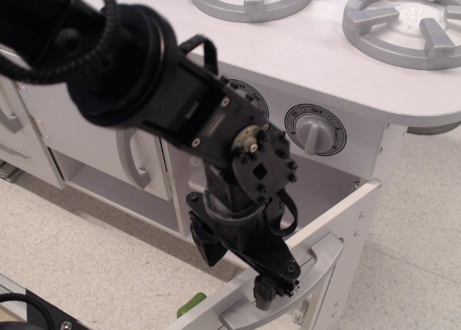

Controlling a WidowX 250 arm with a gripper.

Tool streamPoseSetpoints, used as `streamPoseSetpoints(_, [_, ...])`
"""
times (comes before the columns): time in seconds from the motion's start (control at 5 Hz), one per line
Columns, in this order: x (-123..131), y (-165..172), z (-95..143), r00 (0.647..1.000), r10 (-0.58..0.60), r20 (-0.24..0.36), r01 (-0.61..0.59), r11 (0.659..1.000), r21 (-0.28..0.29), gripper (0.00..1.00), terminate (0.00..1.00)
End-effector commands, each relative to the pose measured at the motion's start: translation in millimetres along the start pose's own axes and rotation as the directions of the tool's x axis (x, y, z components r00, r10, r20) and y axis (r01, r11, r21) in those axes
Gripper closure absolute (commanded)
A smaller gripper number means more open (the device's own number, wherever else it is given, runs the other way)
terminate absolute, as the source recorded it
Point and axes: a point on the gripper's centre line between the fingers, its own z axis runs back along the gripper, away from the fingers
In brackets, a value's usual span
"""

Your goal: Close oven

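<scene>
The oven (328,182) is the white compartment under the stove knobs. Its door (342,218) hangs open toward the front, with the wide silver handle (320,261) on its outer face. My black gripper (241,271) is open and empty. It hangs in front of the oven opening, just above the door's upper edge. One fingertip (272,292) is at the door edge next to the handle; I cannot tell if it touches. The other fingertip (209,249) is off to the left. My arm hides most of the oven's inside.
A narrow white cabinet door with a vertical silver handle (133,164) is to the left. A knob (315,130) sits above the oven and grey burners (403,16) on top. A green object (190,303) lies on the floor below the door.
</scene>
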Motion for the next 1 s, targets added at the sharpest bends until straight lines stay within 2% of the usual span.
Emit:
streamPoseSetpoints(0.0, [1,24,-1,0.998,0.018,0.068,-0.021,0.998,0.053,0.0,0.0])
streamPoseSetpoints(0.4, [14,67,5,0.98,0.11,0.165,-0.133,0.982,0.137,0.0,0.0])
streamPoseSetpoints(0.6, [22,79,24,0.966,0.18,0.184,-0.204,0.972,0.119,0.0,0.0])
streamPoseSetpoints(0.8, [21,83,41,0.956,0.234,0.175,-0.256,0.96,0.114,0.0,0.0])
